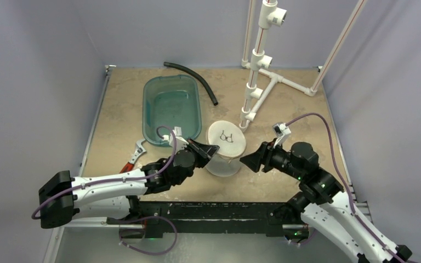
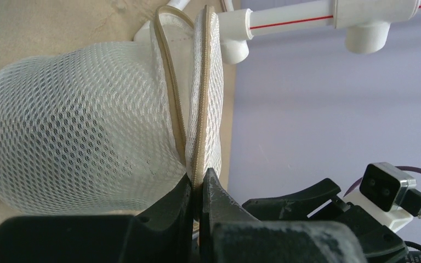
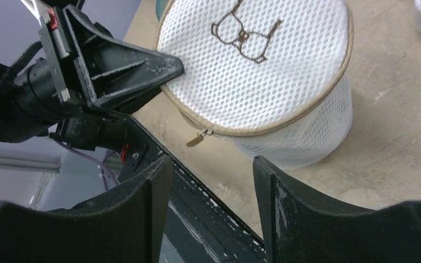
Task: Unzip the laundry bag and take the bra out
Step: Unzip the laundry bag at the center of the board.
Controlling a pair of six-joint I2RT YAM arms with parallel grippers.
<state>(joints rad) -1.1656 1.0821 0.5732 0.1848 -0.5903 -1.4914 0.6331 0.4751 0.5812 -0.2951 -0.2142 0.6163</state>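
The laundry bag [image 1: 226, 147] stands mid-frame on the counter [image 1: 123, 104], lid up. The left pincer [image 1: 212, 149] is clamped on the lid's left edge; the right pincer [image 1: 248, 160] gapes open just right of the bag, not touching. A teal tub [image 1: 171, 107] sits upper left.

The laundry bag [image 1: 226, 148] is hemmed in by the teal tub [image 1: 171, 109] behind-left, the white pipe frame [image 1: 255, 98] just behind and the left gripper [image 1: 215, 149] pinched on its lid rim, while bare table [image 1: 263, 134] is left free at its right.
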